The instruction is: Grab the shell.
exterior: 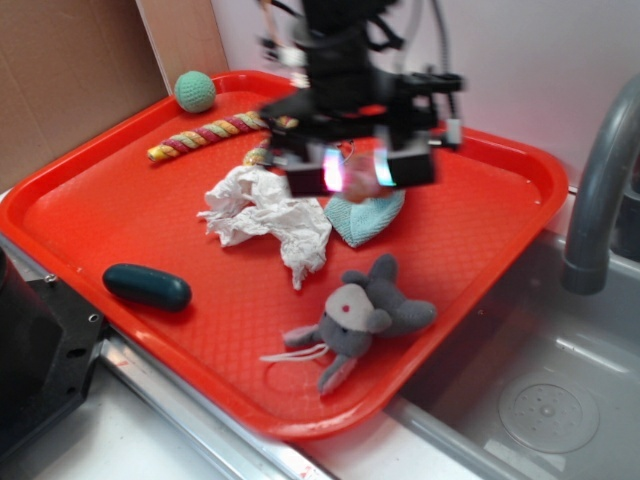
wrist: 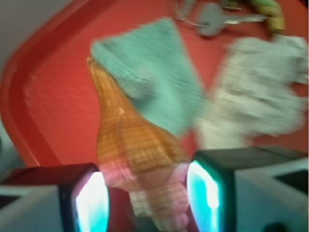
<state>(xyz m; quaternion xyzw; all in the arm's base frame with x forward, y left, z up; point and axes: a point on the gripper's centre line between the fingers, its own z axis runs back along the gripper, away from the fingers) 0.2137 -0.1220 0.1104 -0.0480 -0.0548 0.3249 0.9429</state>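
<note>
Now the gripper is clamped on the shell, holding its wide end between the lit pads above the red tray, so next I would only lift slowly.

Arm: reaching down from above, motion-blurred; gripper: pointed downward, fingers closed against the shell between them.

No readable text anywhere.

Nothing legible on the red tray, the crumpled cloth, the grey plush toy or the dark capsule; motion blur on the arm and gripper in the exterior view and over much of the wrist view.
</note>
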